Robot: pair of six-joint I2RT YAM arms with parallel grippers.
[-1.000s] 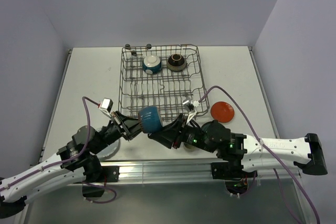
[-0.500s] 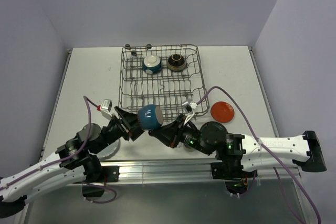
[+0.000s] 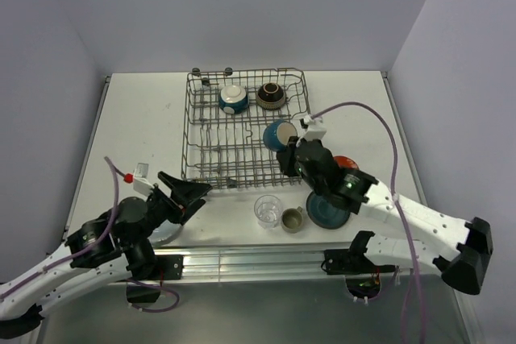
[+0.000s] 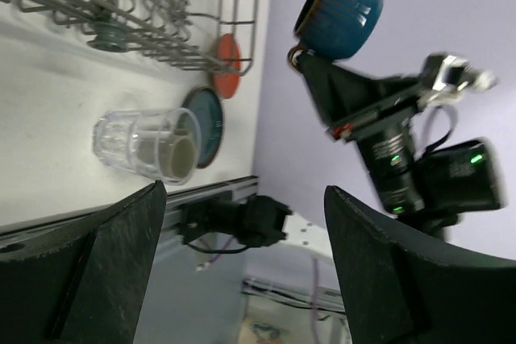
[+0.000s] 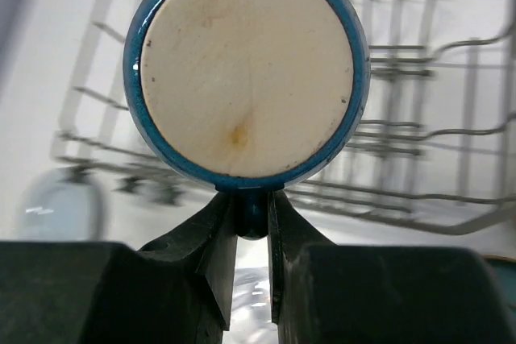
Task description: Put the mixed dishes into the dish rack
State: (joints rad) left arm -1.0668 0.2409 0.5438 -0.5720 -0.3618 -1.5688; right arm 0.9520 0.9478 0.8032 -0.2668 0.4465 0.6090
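You have two dishes loaded so far: a white-inside bowl (image 3: 233,99) and a brown bowl (image 3: 270,96) sit side by side at the far end of the dish rack (image 3: 218,138). A third is on its way. Your right claw (image 5: 251,199) is pinching the blue mug (image 3: 278,133) by its handle, base toward the wrist camera, and carries it over the rack's right side, nearer than the brown bowl. It looks airborne to me, not set down, so count that step as unfinished. Your left claw (image 3: 193,192) is spread wide and holds nothing, hanging just off the rack's near left corner. Four pieces wait on the table (image 3: 137,118) outside the rack's near right corner: the clear glass (image 3: 268,209), the beige cup (image 3: 292,219) just beside it, the teal plate (image 3: 326,211) and the orange-red plate (image 3: 347,164). I'd judge you a little under halfway. As for what you cannot see well, the right arm covers part of both plates. From above, the mug and wrist hide the right claw's jaws. The rack behind the mug is blurred in the right wrist view, so you cannot tell which row of tines lies under it. A pale rim (image 3: 167,235) peeks out under the left arm, well to the near left of the rack, too covered to name.
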